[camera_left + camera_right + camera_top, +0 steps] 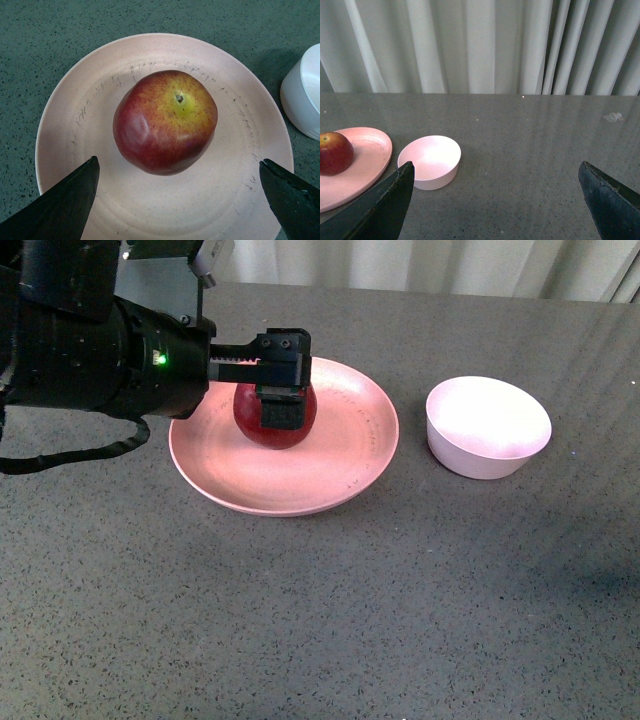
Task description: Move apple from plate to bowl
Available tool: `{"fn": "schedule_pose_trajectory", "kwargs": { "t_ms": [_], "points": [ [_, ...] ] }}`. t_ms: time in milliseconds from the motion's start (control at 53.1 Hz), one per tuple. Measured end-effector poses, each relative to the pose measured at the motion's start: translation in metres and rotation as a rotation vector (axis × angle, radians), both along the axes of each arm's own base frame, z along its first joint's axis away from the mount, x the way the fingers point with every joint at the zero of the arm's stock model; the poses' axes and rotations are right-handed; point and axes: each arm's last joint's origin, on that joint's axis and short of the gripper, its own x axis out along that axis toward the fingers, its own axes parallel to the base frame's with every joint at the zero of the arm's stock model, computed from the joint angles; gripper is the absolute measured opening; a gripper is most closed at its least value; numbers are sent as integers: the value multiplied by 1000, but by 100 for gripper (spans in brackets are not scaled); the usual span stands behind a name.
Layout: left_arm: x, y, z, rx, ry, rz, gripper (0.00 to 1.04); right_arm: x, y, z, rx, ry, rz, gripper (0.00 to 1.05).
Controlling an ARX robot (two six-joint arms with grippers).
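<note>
The dark-red apple (246,418) sits in the middle of the pale-pink plate (350,455). My left gripper (281,405) hovers over the apple, open, with one finger in front of it. In the left wrist view the apple (165,121) shows its yellow stem patch on the plate (75,135), and the open gripper (178,161) has its jaws wide apart, just short of it and touching nothing. The small bowl (488,425) stands empty to the right of the plate. My right gripper (496,167) is open and empty above the table, looking at the bowl (430,160), plate (370,150) and apple (335,152).
The dark grey speckled table (320,620) carries only the plate and bowl. A pale curtain (480,45) hangs behind its far edge. The bowl's rim shows at the edge of the left wrist view (305,95).
</note>
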Motion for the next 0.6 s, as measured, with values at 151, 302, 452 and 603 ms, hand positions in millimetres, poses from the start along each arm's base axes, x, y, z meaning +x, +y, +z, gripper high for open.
{"fn": "schedule_pose_trajectory", "kwargs": {
  "t_ms": [151, 302, 452, 603],
  "points": [
    [10, -9, -5, 25, 2, -11, 96, 0, 0, 0, 0, 0, 0, 96],
    [23, -18, -8, 47, 6, -12, 96, 0, 0, 0, 0, 0, 0, 96],
    [36, -25, -12, 65, 10, -11, 96, 0, 0, 0, 0, 0, 0, 96],
    [44, -28, -17, 87, 13, -4, 96, 0, 0, 0, 0, 0, 0, 96]
  ]
}}
